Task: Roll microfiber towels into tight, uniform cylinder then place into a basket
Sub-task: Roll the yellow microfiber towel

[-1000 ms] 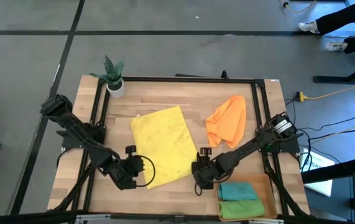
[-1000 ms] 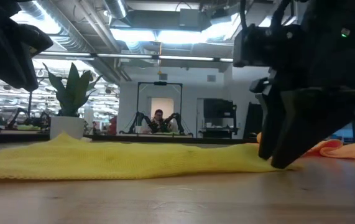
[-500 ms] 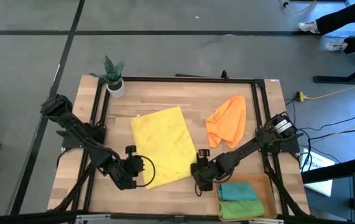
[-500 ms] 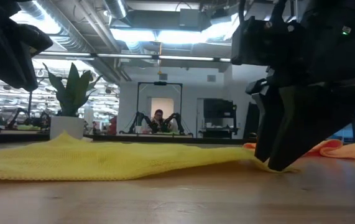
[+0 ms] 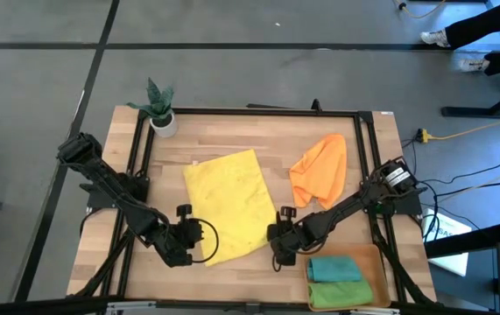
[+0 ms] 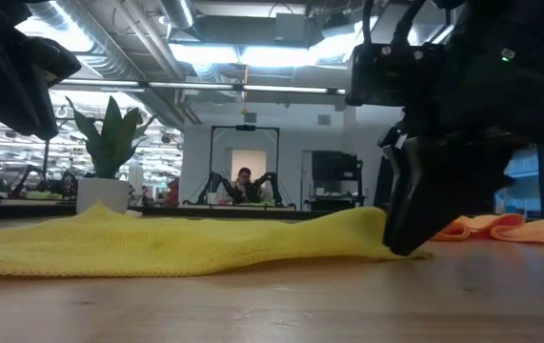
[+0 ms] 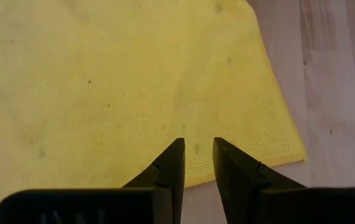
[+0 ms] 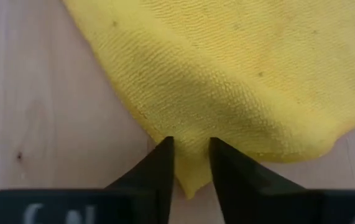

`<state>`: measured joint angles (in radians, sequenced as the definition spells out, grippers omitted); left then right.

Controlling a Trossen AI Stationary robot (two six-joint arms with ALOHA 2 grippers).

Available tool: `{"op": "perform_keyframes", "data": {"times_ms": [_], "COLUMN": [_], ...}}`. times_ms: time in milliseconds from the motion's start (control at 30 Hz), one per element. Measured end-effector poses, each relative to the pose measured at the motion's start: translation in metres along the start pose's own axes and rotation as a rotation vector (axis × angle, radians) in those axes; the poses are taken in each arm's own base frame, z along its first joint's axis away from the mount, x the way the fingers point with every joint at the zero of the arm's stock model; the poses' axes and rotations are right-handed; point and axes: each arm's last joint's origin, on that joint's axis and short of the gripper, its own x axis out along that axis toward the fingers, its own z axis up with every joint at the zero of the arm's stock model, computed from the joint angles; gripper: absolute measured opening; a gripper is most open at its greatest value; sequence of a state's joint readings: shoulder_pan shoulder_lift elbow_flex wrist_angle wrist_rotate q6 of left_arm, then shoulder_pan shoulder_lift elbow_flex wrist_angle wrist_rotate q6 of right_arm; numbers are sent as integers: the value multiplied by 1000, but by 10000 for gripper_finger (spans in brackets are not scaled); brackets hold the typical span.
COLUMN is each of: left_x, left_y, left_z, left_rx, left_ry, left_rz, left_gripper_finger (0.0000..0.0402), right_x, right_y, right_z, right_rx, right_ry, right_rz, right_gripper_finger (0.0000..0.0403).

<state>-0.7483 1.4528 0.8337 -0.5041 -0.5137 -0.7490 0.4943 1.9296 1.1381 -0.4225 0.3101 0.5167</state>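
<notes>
The yellow towel (image 5: pixel 228 206) lies spread flat on the middle of the table. My right gripper (image 8: pixel 189 142) is at the towel's near right corner, closing on it. My left gripper (image 7: pixel 197 146) stands open over the near left part of the towel (image 7: pixel 133 81), just inside its near edge. A crumpled orange towel (image 5: pixel 320 168) lies at the far right. The basket (image 5: pixel 374 258) sits at the near right corner and holds a rolled teal towel (image 5: pixel 334 269) and a rolled green towel (image 5: pixel 341 293). My left gripper's fingertips hang clear above the yellow towel near its near edge; they do not touch it. My right gripper has the towel's near right corner (image 8: pixel 188 163) between its two still-open fingers, slanting down from the near right. The cloth bunches into a small hump (image 6: pixel 362 224) beside the fingers, and the rest lies flat on the table.
A small white plant pot (image 5: pixel 163 121) stands at the far left corner. The table's black frame rails run along its left and right sides. Bare wood shows in front of the towel and between the towel and the basket.
My right gripper is closing on the yellow towel's near right corner and has edged slightly toward the table's left. That end of the towel, flat a second ago, now rises in a low hump beside the fingers, while the rest of the towel stays where it was.
</notes>
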Motion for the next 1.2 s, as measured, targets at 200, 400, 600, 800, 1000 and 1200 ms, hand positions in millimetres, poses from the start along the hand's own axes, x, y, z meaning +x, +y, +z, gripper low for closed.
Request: {"op": "perform_keyframes", "data": {"times_ms": [200, 400, 600, 800, 1000, 1200], "left_x": [0, 0, 0, 0, 0, 0], "left_y": [0, 0, 0, 0, 0, 0], "left_z": [0, 0, 0, 0, 0, 0], "left_rx": [0, 0, 0, 0, 0, 0], "left_ry": [0, 0, 0, 1, 1, 1], "left_rz": [0, 0, 0, 0, 0, 0], "left_gripper_finger": [75, 75, 75, 75, 75, 75], "right_x": [1, -3, -11, -28, -32, -32], "right_y": [-1, 0, 6, 21, 35, 40], "right_z": [3, 8, 21, 28, 26, 28], "right_rx": [5, -13, -53, -138, -196, -167], "right_ry": [-15, -20, -41, -53, -103, -101], "right_rz": [3, 10, 64, 85, 124, 218], "right_gripper_finger": [9, 5, 14, 6, 21, 51]}}
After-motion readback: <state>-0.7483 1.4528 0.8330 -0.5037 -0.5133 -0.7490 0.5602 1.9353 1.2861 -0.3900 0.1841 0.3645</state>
